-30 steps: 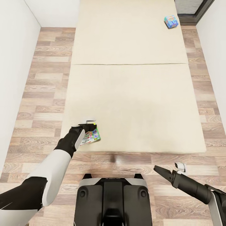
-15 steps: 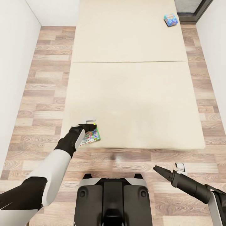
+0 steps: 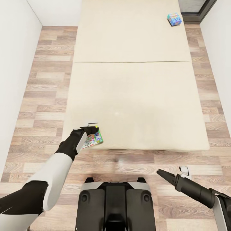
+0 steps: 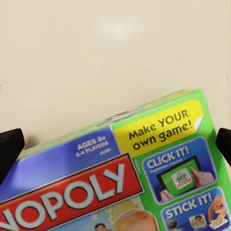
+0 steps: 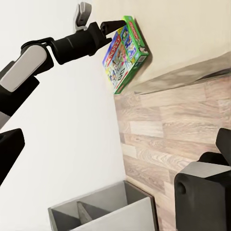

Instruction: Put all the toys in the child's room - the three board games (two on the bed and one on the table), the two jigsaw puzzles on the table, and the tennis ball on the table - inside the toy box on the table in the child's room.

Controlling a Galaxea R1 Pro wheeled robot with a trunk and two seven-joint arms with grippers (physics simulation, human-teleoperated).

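The bed (image 3: 134, 96) is a cream mattress in two sections, stretching away from me. At its near left corner my left gripper (image 3: 93, 130) is shut on a green board game (image 3: 94, 140) with red Monopoly lettering (image 4: 120, 183). The right wrist view shows that game (image 5: 124, 53) tilted on edge, with the black fingers clamped on its top. A second, blue board game (image 3: 174, 19) lies flat at the bed's far right corner. My right gripper (image 3: 162, 174) hangs open and holds nothing, over the floor right of my base.
Strips of wood-plank floor (image 3: 48, 80) run along both sides of the bed, between white walls (image 3: 16, 64). A dark door frame (image 3: 199, 9) stands at the far right. My dark base (image 3: 115, 199) is just short of the bed's foot. A grey divided box (image 5: 106, 211) shows in the right wrist view.
The whole head view has shifted: the bed sits higher in the picture, so the camera has drawn back. Both arms and the held game keep their places in the view.
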